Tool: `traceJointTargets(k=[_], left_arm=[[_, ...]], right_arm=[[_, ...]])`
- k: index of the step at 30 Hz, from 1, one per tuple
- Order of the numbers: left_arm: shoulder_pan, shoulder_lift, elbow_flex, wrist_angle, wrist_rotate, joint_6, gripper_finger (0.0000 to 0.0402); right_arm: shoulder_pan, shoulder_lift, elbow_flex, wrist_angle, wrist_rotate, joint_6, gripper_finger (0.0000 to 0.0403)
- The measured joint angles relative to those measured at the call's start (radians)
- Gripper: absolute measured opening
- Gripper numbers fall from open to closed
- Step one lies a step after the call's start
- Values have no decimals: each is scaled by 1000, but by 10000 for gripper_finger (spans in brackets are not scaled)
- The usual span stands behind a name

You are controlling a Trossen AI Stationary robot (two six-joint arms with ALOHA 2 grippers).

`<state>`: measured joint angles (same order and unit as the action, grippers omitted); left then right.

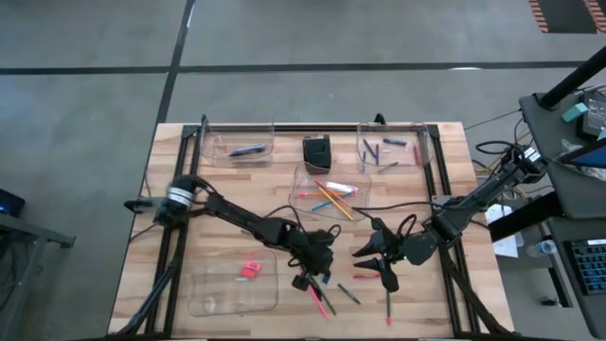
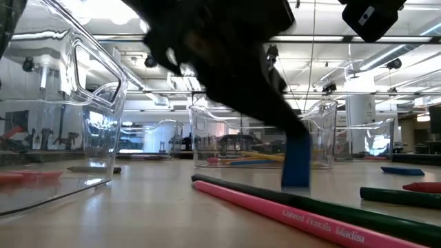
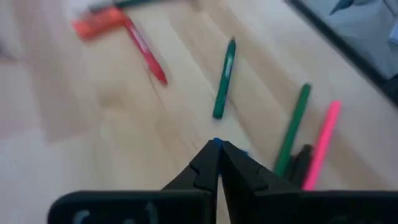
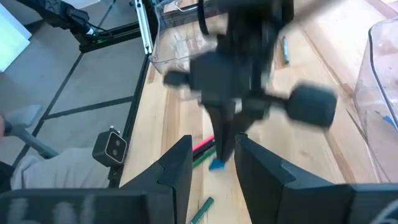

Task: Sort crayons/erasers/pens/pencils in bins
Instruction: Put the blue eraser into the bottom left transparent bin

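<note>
**Left Gripper Pinches a Blue Eraser**

Wooden boards make up the table (image 1: 133, 265), and a grey floor lies all around it. Four clear bins sit on the wood. The far left bin (image 1: 239, 143) has a dark pen (image 1: 248, 150) in it. The far right bin (image 1: 395, 147) holds a few short dark crayons (image 1: 371, 150). A small black box (image 1: 316, 150) sits between those two bins. The middle bin (image 1: 330, 194) holds bright pencils (image 1: 333, 199), orange, yellow and pink. The near left bin (image 1: 233, 279) has a red eraser (image 1: 249, 270) inside.

The left gripper (image 1: 305, 281) is down low at the near middle of the table, just to the right of the near left bin. Its two fingers are pressed together on a small blue eraser (image 2: 297, 160). The low view shows the eraser standing up on the wood with the dark fingers on its top. A pink pencil (image 2: 289, 212) and a green pencil (image 2: 365, 215) lie side by side on the table, nearer than the eraser.

The right gripper (image 1: 386, 273) hangs near the left one, a little to its right. Its fingers (image 4: 176, 168) are spread apart and hold nothing. More sticks lie loose on the wood close by, a green one (image 3: 224, 78) and a red one (image 3: 144, 50).
</note>
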<state>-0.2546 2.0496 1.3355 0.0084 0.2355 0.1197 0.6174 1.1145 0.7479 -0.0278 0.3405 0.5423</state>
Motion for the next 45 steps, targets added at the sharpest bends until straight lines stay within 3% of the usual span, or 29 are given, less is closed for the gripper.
traceJointTargets(k=[13,18,26,30,33,36,39,45], left_arm=[[-24,-224,-21,-202,-142,29,1],[-38,-264,-19,-242,-145,28,1],[-104,-390,-20,-453,-144,-41,0],[-176,-486,-20,-553,-147,-122,0],[-249,-547,-22,-650,-212,-224,0],[-334,-590,-29,-795,-308,-375,0],[-411,-617,-44,-881,-340,-541,0],[-507,-625,-174,-879,-365,-769,0]], right_arm=[[0,-1,0,-6,0,0,109],[0,-1,0,-12,0,3,109],[0,-1,0,-19,0,10,109],[0,-1,0,-16,0,10,109],[0,-1,0,-16,0,9,109],[0,-1,0,-16,0,16,109],[0,-1,0,-17,0,16,109],[0,-1,0,-18,0,24,109]])
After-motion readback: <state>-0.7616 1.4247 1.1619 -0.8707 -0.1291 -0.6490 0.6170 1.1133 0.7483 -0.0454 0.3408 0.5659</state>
